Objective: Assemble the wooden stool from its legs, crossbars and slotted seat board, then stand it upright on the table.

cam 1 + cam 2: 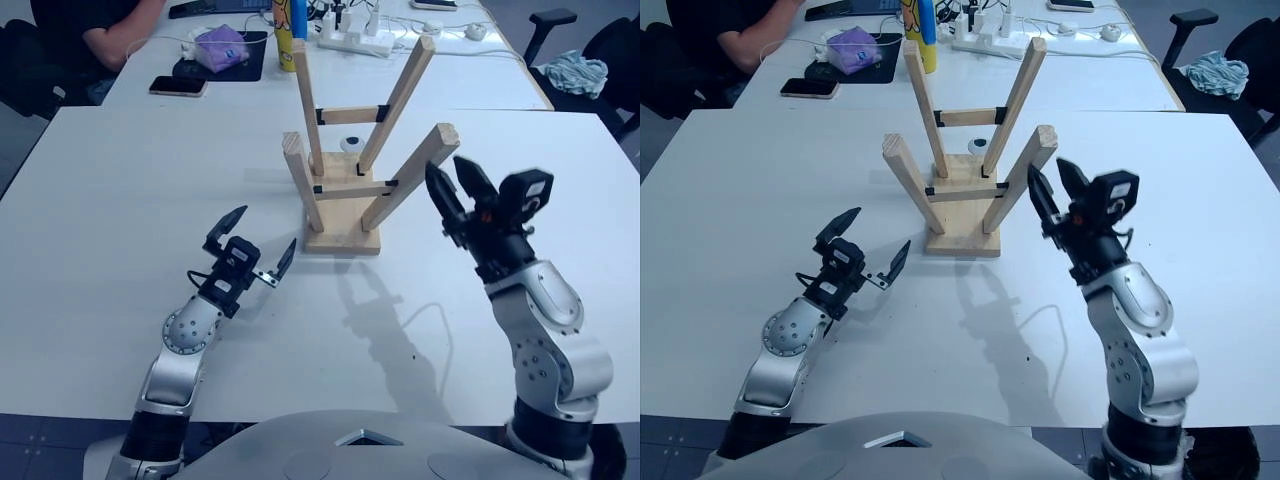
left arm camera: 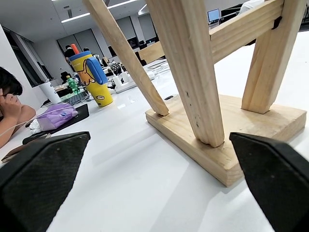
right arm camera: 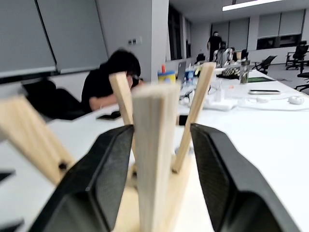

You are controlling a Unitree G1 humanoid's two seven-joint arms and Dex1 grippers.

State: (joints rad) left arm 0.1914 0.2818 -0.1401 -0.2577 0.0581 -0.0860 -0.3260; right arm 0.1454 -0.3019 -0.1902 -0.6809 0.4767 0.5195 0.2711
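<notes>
Head views: note stool [image 1: 340,215] at 12 o'clock on the white table [image 1: 120,200], inverted. Seat board [image 1: 345,240] flat on the surface, four legs [image 1: 307,95] pointing up, two crossbars [image 1: 350,115] seated between them. Place left gripper [image 1: 267,226] at 8 o'clock of the seat board, near but apart, fingers spread wide, holding nothing. Place right gripper [image 1: 446,165] at 3 o'clock of the stool, just beside the tip of the nearest leg, fingers parted, holding nothing.

Left wrist view: see seat board edge and leg bases close ahead, framed by two wide-set pads [image 2: 43,179]. No contact.

Right wrist view: see one leg standing between the fingers [image 3: 96,183], close to one, clear gap to the other. Cannot tell any touch.

Progress: judge joining finished as far as visible, with legs, crossbars and board together. Left to do: flip onto the legs and stand upright.

Writing: find none legible. Note printed yellow-and-blue tumbler [image 2: 94,77] at 11 o'clock beyond the stool, print unread.
</notes>
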